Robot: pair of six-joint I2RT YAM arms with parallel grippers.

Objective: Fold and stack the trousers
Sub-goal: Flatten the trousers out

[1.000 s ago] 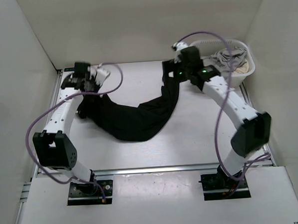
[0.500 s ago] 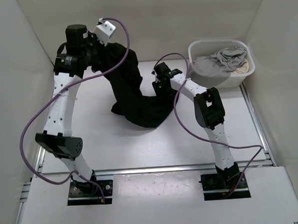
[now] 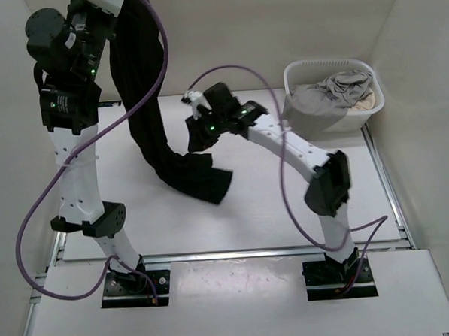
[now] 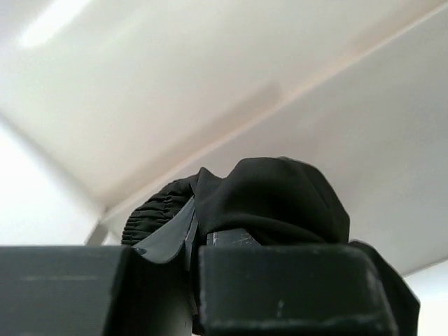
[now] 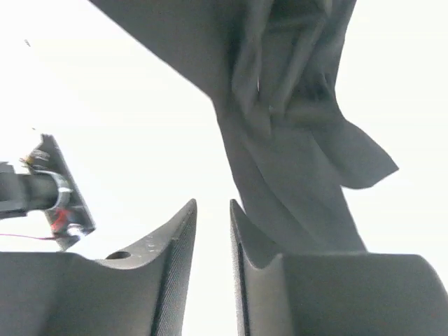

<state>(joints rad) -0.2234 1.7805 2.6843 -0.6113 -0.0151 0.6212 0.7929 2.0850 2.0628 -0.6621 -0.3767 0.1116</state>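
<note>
The black trousers (image 3: 150, 104) hang in a long column from my left gripper (image 3: 122, 8), which is raised high at the back left. It is shut on their gathered waistband (image 4: 280, 196), and fabric bulges over the fingers (image 4: 231, 241). The lower end lies crumpled on the table (image 3: 202, 180). My right gripper (image 3: 195, 133) hovers just right of the hanging cloth at mid height. Its jaws (image 5: 212, 206) stand a narrow gap apart with nothing between them. In the right wrist view the trousers (image 5: 294, 140) hang beyond and to the right of the right finger.
A white basket (image 3: 302, 70) stands at the back right, holding a light grey garment (image 3: 319, 99) and a beige cloth (image 3: 368, 96). White walls enclose the table on three sides. Purple cables loop off both arms.
The left arm has lifted the trousers from low over the table to high up, so they now hang. The right gripper has moved left, and its jaws have narrowed.
</note>
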